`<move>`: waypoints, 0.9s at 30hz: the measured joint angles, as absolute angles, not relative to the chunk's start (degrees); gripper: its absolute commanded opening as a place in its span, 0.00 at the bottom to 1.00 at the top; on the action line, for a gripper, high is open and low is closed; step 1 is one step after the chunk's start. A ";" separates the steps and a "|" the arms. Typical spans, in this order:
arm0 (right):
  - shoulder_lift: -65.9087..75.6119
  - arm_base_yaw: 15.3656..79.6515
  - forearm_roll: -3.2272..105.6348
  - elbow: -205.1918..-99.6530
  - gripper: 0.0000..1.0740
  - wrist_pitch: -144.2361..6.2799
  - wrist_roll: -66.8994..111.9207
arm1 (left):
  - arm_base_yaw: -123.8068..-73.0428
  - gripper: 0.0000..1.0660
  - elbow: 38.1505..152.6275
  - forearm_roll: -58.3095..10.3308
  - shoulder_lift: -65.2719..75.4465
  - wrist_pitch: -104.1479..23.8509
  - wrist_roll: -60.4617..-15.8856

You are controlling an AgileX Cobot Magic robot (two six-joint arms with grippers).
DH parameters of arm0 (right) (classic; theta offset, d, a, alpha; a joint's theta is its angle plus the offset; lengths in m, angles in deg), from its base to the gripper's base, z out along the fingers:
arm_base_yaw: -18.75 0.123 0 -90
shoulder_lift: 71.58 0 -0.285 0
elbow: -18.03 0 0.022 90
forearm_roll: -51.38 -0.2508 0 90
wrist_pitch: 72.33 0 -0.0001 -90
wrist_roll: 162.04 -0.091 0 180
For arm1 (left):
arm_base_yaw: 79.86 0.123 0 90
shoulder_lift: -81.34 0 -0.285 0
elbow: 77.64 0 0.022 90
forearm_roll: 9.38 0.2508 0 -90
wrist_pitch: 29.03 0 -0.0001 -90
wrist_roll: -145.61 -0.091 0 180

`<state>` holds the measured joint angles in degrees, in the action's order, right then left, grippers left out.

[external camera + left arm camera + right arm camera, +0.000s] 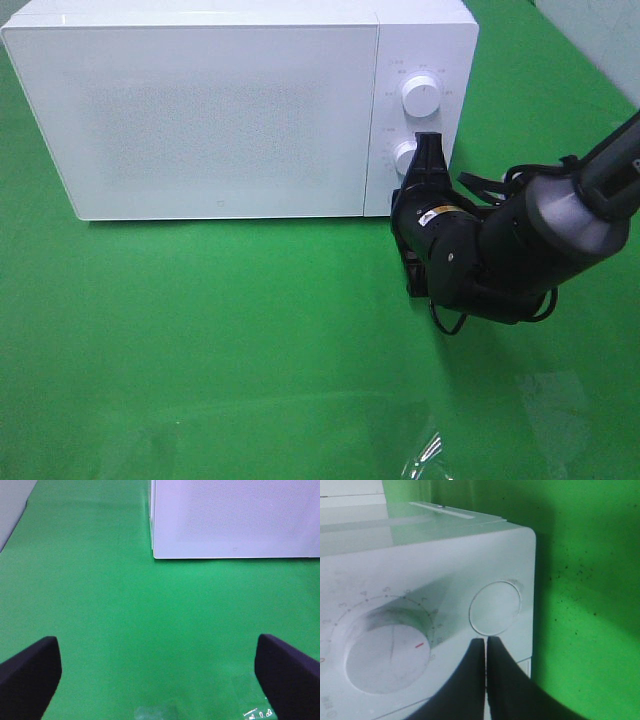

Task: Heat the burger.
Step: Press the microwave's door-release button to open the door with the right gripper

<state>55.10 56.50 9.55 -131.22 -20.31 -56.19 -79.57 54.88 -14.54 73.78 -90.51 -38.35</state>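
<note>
Right claw (485, 642) pinched shut and empty, tips just by the microwave (430, 40) dial (387, 652); left claw (160, 675) gaping over green cloth (125, 620). No burger in sight, maybe behind the door (200, 110) ahead. Likely squishy, so grip gently round the bun

This is a robot lab or test stand rather than a home kitchen. The desk (250, 350) is covered from edge to edge in a plain, bright green cloth, a flat studio-like backdrop. A white microwave (200, 110) with dials (420, 95) stands at the desk's far edge. A black and grey robot arm (540, 230) reaches in over the right edge, with a cable (447, 325) looped under its wrist. Past the far right corner there is a pale surface with grid lines (600, 30), perhaps tiles; whether it is wall or floor cannot be told.
</note>
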 measured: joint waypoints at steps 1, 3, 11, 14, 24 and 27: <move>55.10 56.50 9.55 -131.22 0.00 -20.31 -56.19 | -79.57 0.91 54.88 -14.54 73.78 -90.51 -38.35; 55.44 56.45 9.66 -131.51 0.00 -20.36 -56.19 | -79.57 0.91 54.88 -14.54 73.78 -90.51 -38.35; 56.93 54.79 9.66 -132.37 0.00 -20.48 -56.19 | -79.57 0.91 54.88 -14.54 73.78 -90.51 -38.35; 57.51 54.56 9.78 -133.34 0.00 -21.05 -56.30 | -79.57 0.91 54.88 -14.54 73.78 -90.51 -38.35; 57.74 54.56 10.18 -135.58 0.00 -21.57 -56.64 | -79.57 0.91 54.88 -14.54 73.78 -90.51 -38.35; 58.08 54.56 9.66 -135.58 0.00 -21.51 -56.64 | -79.57 0.91 54.88 -14.54 73.78 -90.51 -38.35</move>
<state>58.08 54.56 9.66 -135.58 -21.51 -56.64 -79.57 54.88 -14.54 73.78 -90.51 -38.35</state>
